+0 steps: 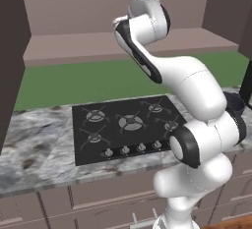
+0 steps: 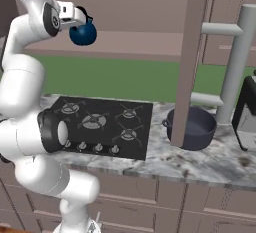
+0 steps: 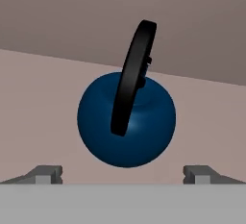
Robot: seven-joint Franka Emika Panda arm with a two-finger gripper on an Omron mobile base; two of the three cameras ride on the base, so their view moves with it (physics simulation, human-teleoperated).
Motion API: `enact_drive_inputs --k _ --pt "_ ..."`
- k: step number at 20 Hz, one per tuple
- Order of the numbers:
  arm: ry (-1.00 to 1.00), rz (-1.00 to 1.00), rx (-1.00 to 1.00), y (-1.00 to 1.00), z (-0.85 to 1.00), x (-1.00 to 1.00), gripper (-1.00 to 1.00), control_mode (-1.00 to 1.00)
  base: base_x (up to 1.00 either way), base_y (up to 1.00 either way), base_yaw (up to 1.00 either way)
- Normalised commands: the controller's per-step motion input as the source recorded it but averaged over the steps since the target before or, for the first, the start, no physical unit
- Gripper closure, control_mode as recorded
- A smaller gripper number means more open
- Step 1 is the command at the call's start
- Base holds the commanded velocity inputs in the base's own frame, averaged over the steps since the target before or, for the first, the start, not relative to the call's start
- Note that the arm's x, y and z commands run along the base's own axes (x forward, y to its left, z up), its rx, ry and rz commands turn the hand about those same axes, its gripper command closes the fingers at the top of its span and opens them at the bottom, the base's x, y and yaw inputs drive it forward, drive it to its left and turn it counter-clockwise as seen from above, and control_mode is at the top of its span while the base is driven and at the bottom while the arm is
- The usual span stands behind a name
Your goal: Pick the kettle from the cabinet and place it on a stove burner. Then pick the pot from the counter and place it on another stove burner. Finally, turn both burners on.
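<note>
Blue kettle (image 3: 126,122) between wide jaws, handle (image 3: 133,78) masking its top

Arm (image 1: 197,88): glossy white rounded links w/ black bands at joints, dark grey round cap on top joint. Gripper (image 3: 123,174): two small grey finger tips, blocky.

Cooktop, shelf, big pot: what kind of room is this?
A kitchen, most likely. There's a black cooktop in a marble counter, a dark pot beside it, and a blue kettle in a cabinet.
</note>
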Motion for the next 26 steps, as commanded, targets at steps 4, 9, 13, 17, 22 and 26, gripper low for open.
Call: enact_drive_inputs --k 4,9,13,17,22,26 --pt "-0.17 -0.01 0.0 0.08 0.0 0.0 -1.0 -1.0 0.0 0.0 0.0" --pt "-0.13 -0.02 0.0 0.01 0.0 0.04 -1.0 -1.0 0.0 0.0 0.0" --pt "-0.06 -0.02 0.0 0.0 0.0 0.22 -1.0 -1.0 0.0 0.0 0.0" --pt "-0.04 -0.02 0.0 0.0 0.0 0.17 -1.0 -1.0 0.0 0.0 0.0" --pt "0.0 -0.01 0.0 0.02 0.0 0.1 -1.0 -1.0 0.0 0.0 0.0" --pt "0.0 0.0 0.0 0.0 0.0 0.12 -1.0 -1.0 0.0 0.0 0.0"
